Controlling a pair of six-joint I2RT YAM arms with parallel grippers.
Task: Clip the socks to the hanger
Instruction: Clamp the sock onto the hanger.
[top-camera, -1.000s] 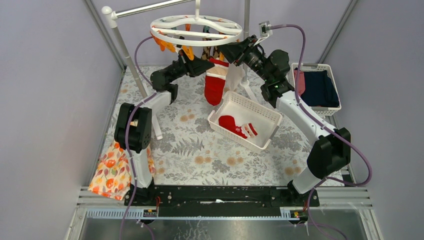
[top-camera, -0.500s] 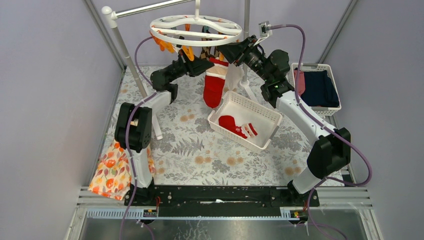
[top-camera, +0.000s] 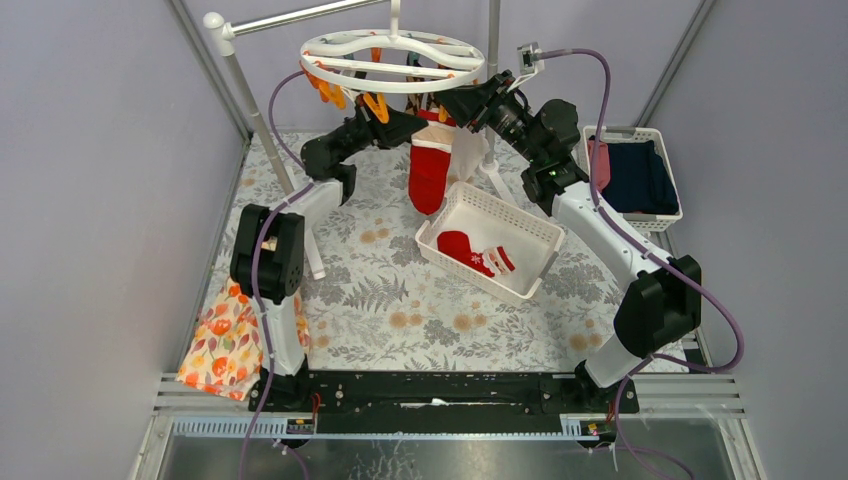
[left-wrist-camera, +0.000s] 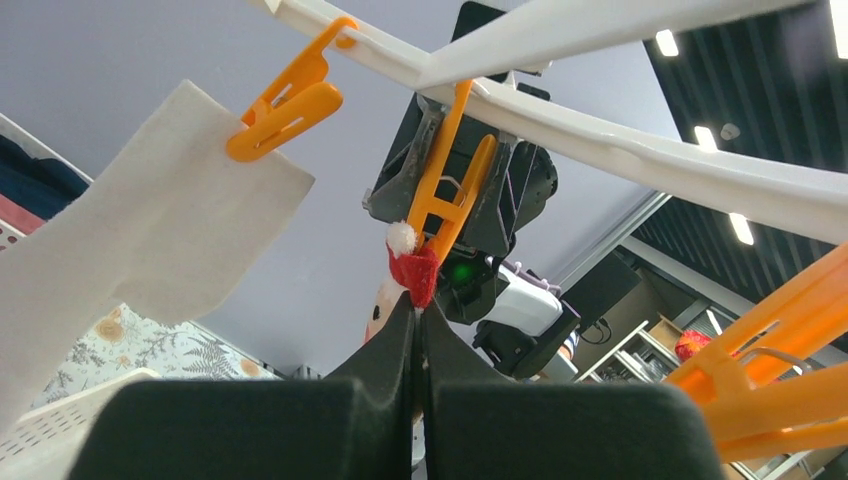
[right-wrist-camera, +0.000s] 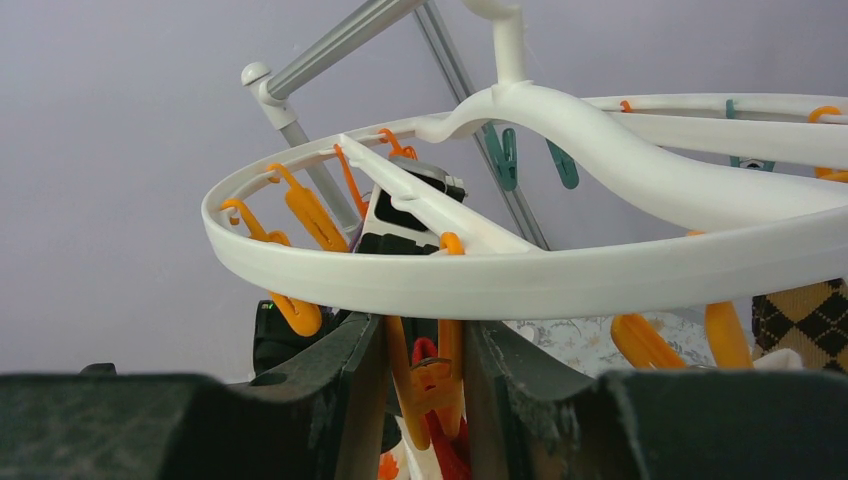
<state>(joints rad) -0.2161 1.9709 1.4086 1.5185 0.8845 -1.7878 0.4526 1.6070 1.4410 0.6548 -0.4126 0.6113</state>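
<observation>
Pinching red sock (left-wrist-camera: 413, 275) @ orange clip (left-wrist-camera: 452, 190)

1. We can read no text, label, brand or number in any of the views.
2. The closest thing to a sign is a small white mark on the red sock (top-camera: 470, 250) lying in the basket (top-camera: 513, 210), below the right gripper (right-wrist-camera: 425, 345) and nearer to the arm bases. It may be a snowflake motif, but it is too small for us to be sure.
</observation>
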